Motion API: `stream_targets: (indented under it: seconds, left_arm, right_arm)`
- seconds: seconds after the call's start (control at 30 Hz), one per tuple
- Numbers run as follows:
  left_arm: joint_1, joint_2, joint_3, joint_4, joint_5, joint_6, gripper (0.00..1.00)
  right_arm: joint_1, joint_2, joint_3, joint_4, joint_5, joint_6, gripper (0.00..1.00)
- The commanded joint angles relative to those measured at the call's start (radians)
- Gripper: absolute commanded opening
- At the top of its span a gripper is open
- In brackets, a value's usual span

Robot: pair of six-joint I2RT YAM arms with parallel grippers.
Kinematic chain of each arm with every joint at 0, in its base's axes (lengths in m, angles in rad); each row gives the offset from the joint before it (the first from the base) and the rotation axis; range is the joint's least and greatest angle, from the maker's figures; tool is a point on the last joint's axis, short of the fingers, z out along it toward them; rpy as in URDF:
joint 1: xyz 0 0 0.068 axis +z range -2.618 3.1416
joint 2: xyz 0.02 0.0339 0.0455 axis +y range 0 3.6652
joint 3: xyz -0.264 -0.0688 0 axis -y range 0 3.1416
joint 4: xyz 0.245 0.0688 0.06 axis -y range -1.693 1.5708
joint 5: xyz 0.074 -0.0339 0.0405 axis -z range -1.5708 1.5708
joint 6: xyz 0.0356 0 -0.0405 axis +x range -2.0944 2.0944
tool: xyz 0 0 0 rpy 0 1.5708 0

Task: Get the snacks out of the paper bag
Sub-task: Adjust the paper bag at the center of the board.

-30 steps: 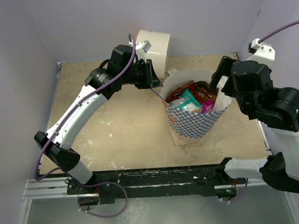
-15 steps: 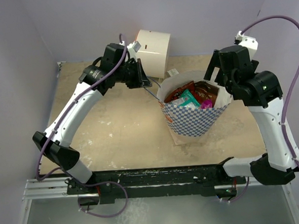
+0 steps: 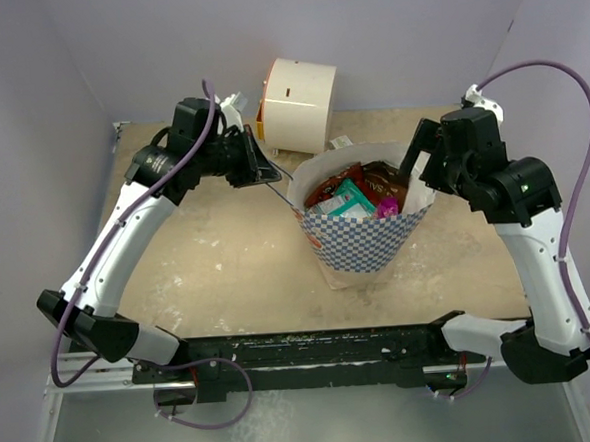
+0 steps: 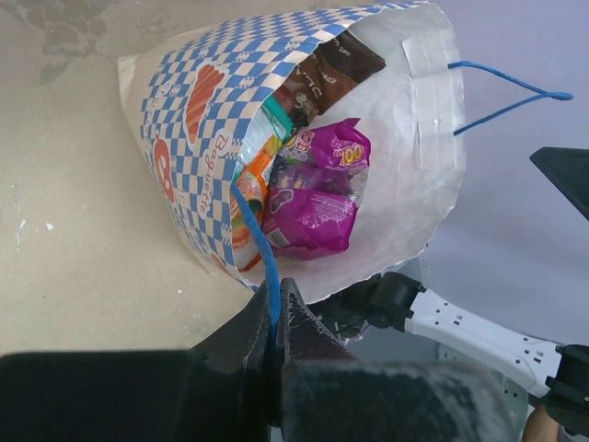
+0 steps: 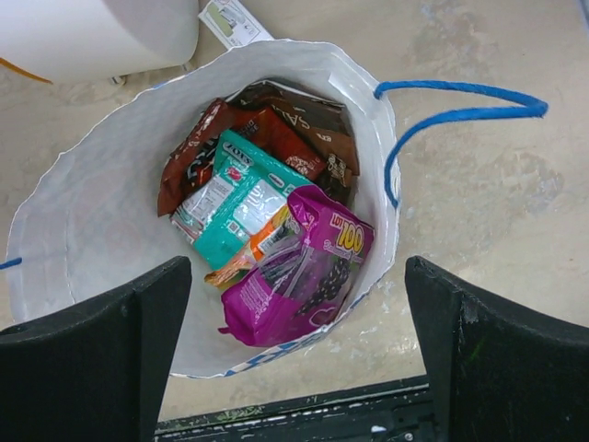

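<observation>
The paper bag [image 3: 362, 245], white with blue checks and orange-red logos, stands tilted at table centre with its mouth open; it also shows in the left wrist view [image 4: 198, 129] and the right wrist view [image 5: 101, 193]. Inside lie the snacks: a purple packet [image 5: 299, 272], a teal one [image 5: 241, 189], an orange one [image 5: 256, 247] and a dark brown chips bag [image 5: 299, 115]. My left gripper [image 3: 265, 173] is shut on the bag's blue string handle [image 4: 262, 253], pulling it taut to the left. My right gripper [image 3: 420, 165] is open and empty, above the bag's right rim. The other handle [image 5: 456, 115] hangs outside.
A white cylindrical appliance [image 3: 296, 103] lies at the back, just behind the bag. A small white box [image 5: 230, 20] sits between them. A purple wall closes each side. The black rail [image 3: 303, 356] runs along the near edge.
My left gripper has moved left with the blue handle, dragging the bag leftward and stretching its mouth. My right arm has come down and swung left over the bag's right rim.
</observation>
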Motion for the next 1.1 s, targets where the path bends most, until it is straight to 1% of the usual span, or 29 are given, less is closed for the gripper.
stream_targets:
  seconds: [0.0,0.07,0.17,0.3,0.33,0.43,0.5,0.53,0.57,0.63,0.77,0.87,0.93,0.97,1.07]
  left_arm:
    - [0.012,-0.061,-0.005,0.111,0.013,-0.061,0.00]
    - [0.012,-0.068,-0.007,0.103,-0.005,-0.061,0.00]
    - [0.013,-0.077,-0.004,0.079,-0.037,-0.059,0.00]
    - [0.016,-0.084,0.005,0.056,-0.055,-0.064,0.00]
    - [0.017,-0.088,0.006,0.050,-0.060,-0.067,0.00]
    - [0.019,-0.107,0.010,0.036,-0.081,-0.067,0.00]
    - [0.021,-0.117,0.008,0.026,-0.087,-0.060,0.00]
    - [0.021,-0.118,0.005,0.026,-0.082,-0.058,0.00]
    - [0.021,-0.114,-0.009,0.044,-0.046,-0.069,0.00]
    - [0.021,-0.111,-0.025,0.066,-0.027,-0.080,0.00]
    - [0.020,-0.098,-0.040,0.113,0.002,-0.087,0.00]
    - [0.020,-0.086,-0.045,0.134,0.013,-0.080,0.00]
    - [0.021,-0.084,-0.058,0.156,0.016,-0.082,0.00]
    - [0.021,-0.084,-0.062,0.164,0.019,-0.086,0.00]
    - [0.021,-0.080,-0.060,0.174,0.034,-0.096,0.00]
  right_arm:
    - [0.000,-0.029,0.023,-0.032,0.019,0.048,1.00]
    - [0.000,-0.042,0.001,-0.035,0.086,0.068,1.00]
    - [-0.002,-0.071,-0.055,0.043,0.131,0.058,1.00]
    - [-0.023,-0.037,-0.073,0.110,0.216,0.005,0.99]
    - [-0.044,-0.027,-0.082,0.131,0.214,-0.008,0.98]
    - [-0.129,-0.018,-0.135,0.235,0.132,-0.038,0.94]
    - [-0.161,-0.020,-0.172,0.314,0.063,-0.054,0.90]
    - [-0.169,-0.013,-0.182,0.336,0.040,-0.048,0.89]
    - [-0.190,0.014,-0.197,0.350,-0.006,-0.025,0.86]
    - [-0.207,0.022,-0.224,0.372,-0.024,-0.013,0.83]
    - [-0.217,0.007,-0.257,0.470,-0.076,-0.038,0.71]
    - [-0.220,0.011,-0.258,0.483,-0.136,-0.004,0.63]
    - [-0.224,0.005,-0.261,0.483,-0.159,0.033,0.53]
    - [-0.226,0.003,-0.261,0.495,-0.177,0.043,0.50]
    - [-0.229,0.006,-0.264,0.529,-0.226,0.094,0.50]
